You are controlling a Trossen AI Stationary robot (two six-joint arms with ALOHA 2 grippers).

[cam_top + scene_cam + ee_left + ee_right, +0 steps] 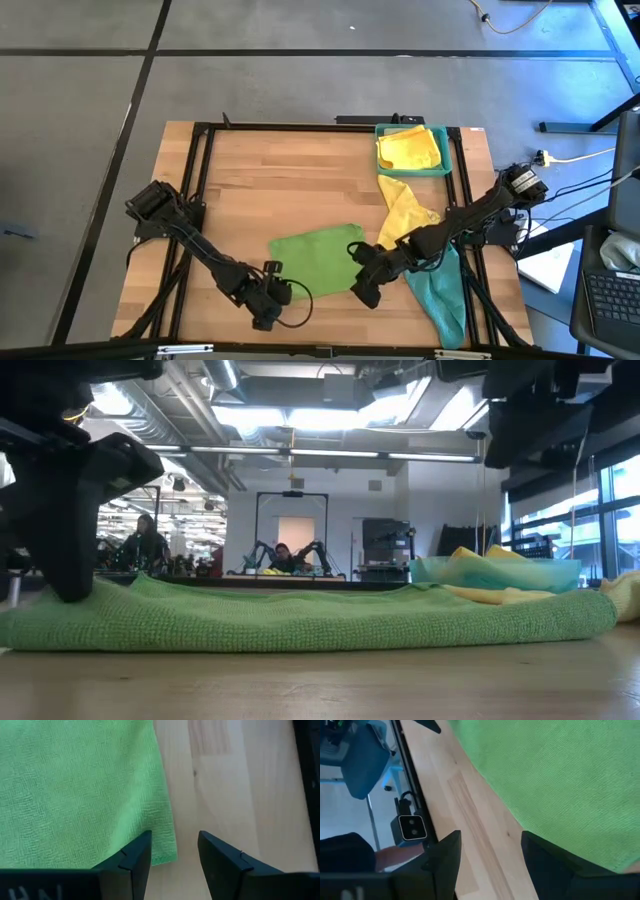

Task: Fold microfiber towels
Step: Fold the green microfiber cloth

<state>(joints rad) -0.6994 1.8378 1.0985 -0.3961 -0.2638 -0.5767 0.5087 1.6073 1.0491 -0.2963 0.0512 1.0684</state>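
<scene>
A bright green towel lies spread on the wooden table, near its front edge. My left gripper is open at the towel's near-left corner, one finger over the cloth and one over bare wood. My right gripper is open above the towel's near-right edge and is raised clear of it in the low view. A yellow towel lies in a teal tray. A second yellow towel trails from the tray onto the table. A teal towel lies at the right. The pale olive towel is not in view. My left gripper points down, and one finger stands on the green towel's near-left corner, which lies flat on the table. The other finger is over bare wood. Nothing is pinched between them.
A black frame runs round the table top. The teal tray stands at the far right corner. Bare wood lies to the left of the tray and beyond the green towel. Cables and a desk stand off the table's right side.
</scene>
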